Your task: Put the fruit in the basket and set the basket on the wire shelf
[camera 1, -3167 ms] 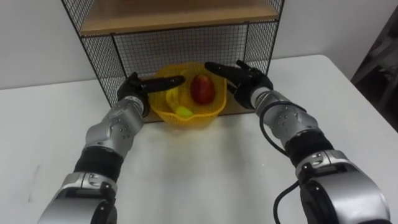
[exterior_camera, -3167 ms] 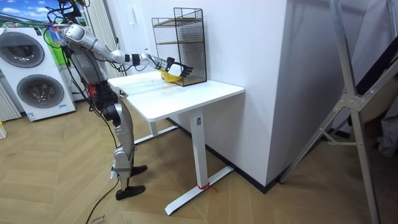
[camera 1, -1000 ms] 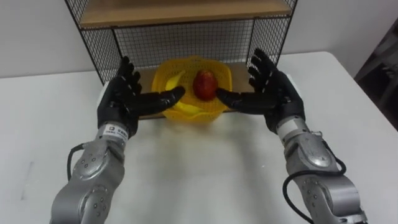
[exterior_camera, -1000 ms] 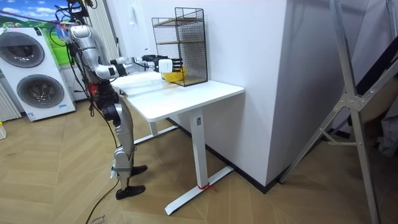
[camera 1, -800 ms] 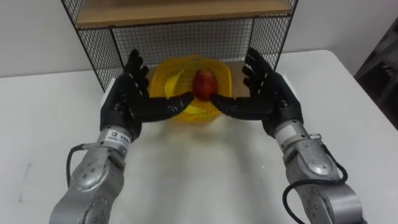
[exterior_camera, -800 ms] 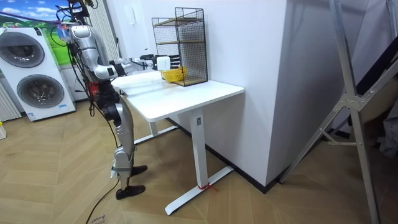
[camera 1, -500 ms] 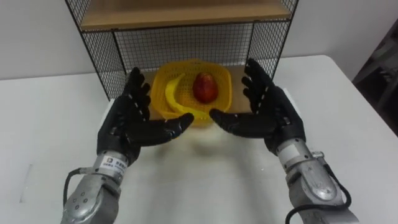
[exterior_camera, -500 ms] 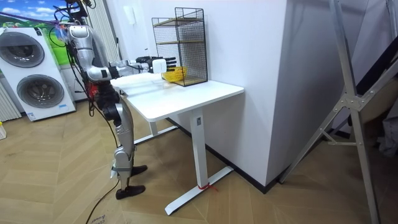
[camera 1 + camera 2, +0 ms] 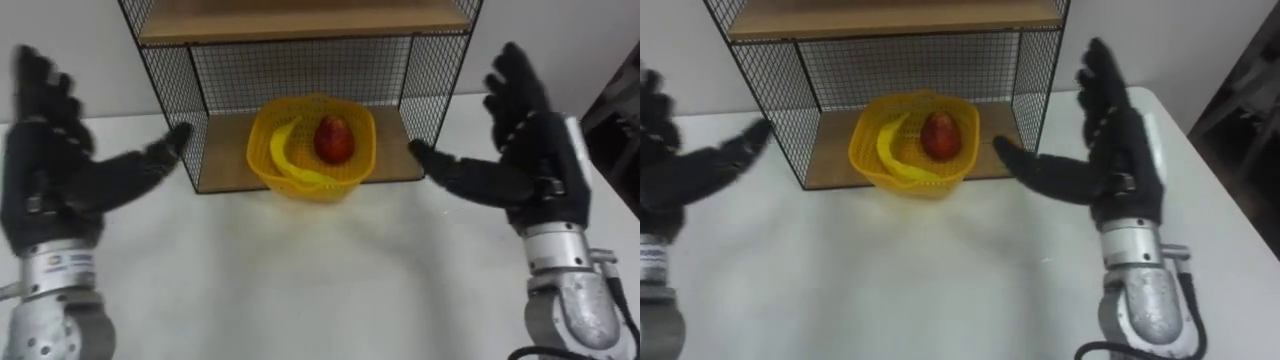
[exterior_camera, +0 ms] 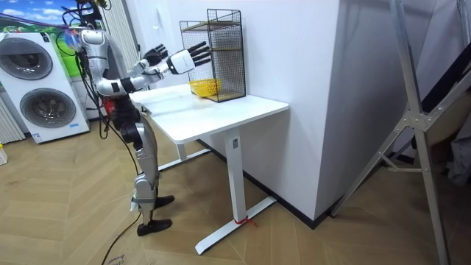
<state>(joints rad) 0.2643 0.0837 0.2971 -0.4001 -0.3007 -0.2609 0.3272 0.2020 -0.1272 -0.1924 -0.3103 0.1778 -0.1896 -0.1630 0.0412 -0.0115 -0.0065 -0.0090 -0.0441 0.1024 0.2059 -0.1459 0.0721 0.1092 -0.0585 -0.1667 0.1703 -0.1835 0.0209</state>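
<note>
Black fingers (image 9: 150, 165): straight and spread wide on both hands, gripping nothing, palms turned in toward each other.
Left hand (image 9: 50, 190): raised off to the left of the shelf, well apart from the basket.
Right hand (image 9: 530, 165): raised at the shelf's right front corner, thumb stretched toward it but touching nothing that I can see.
Basket (image 9: 340, 183): yellow plastic, sitting between the two hands at the front of the shelf's lower board (image 9: 225, 155).
Fruit: a red fruit (image 9: 334, 139) and a curved yellow fruit (image 9: 283, 150) lie inside the basket, side by side.
Wire shelf (image 9: 300, 70): black mesh, standing at the back of the white table (image 9: 300, 290), against the wall.
Why so: basket in place and hands held wide of it reads as a finished put-down (my guess, going by the task); open palms on either side suit a two-handed carry.
Stance: from the room, the robot stands at the table's end, arms lifted.
Hard to tell: whether the basket's front overhangs the board; what lies beneath the yellow fruit; the left hand's outer fingers, smeared and cut by the edge.
</note>
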